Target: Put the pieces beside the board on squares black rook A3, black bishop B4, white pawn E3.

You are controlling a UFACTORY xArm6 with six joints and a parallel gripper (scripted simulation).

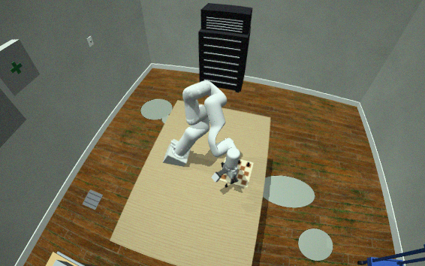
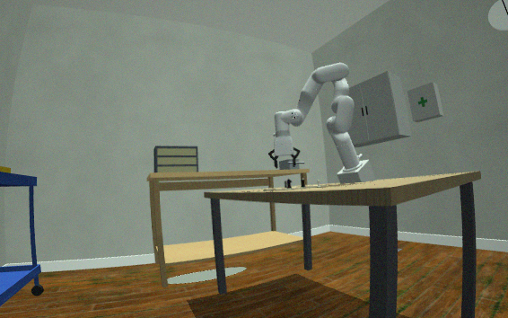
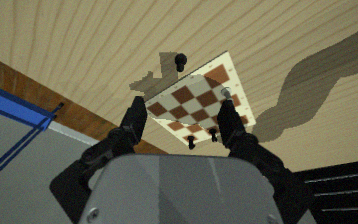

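The small chessboard (image 3: 195, 102) lies on the wooden table near its edge, and it also shows in the top view (image 1: 244, 173). My gripper (image 3: 182, 107) (image 1: 232, 176) is open and empty, and hangs above the board. One black piece (image 3: 180, 61) stands on the table just off the board's near side. Two black pieces (image 3: 191, 142) (image 3: 213, 134) stand at the board's far edge. A white pawn (image 3: 225, 92) shows next to my right finger. I cannot tell whether it stands on the board or beside it. In the side view the gripper (image 2: 284, 157) is well above the pieces (image 2: 289, 182).
The table edge runs close to the board's right side. A blue cart (image 3: 10, 107) stands on the floor below it. A black drawer cabinet (image 1: 224, 46) stands at the far wall. The arm's base (image 1: 176, 154) is on the table, left of the board.
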